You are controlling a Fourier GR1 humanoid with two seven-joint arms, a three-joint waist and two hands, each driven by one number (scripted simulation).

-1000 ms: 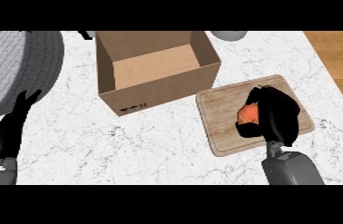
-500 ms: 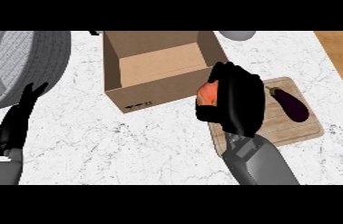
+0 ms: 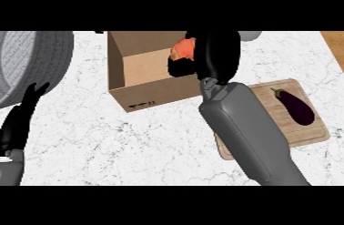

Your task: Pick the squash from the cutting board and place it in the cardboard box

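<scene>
White marble table (image 3: 134, 142) fills pretty much the whole head view, so that's the backdrop.

Right hand (image 3: 216, 55) is the one doing something: its fingers and thumb are curled round the squash (image 3: 181, 48), with the orange of it poking out on the left side of the black hand. Most of the squash is hidden by the fingers, so I can't say much about its shape. Hand and squash sit over the open top of the cardboard box (image 3: 144, 67), toward the box's far right corner. Can't tell if the squash is already down inside the walls or just above them.

The grey right forearm (image 3: 249, 128) runs down from the hand to the lower edge, crossing the box's right wall and covering the left part of the cutting board (image 3: 306, 133). The board lies just right of the box, and a dark purple eggplant (image 3: 295, 106) is lying on it, slanted, stem end toward the far side.

The left hand (image 3: 20, 121) is way over at the left edge, well apart from the box, fingers straight and pointing up, just resting.

Behind it at the top left there's a big round grey thing (image 3: 33, 60), cut off by the edge. A small grey object (image 3: 250, 35) peeks out behind the right hand, and a wooden strip (image 3: 334, 48) shows at the far right.
</scene>
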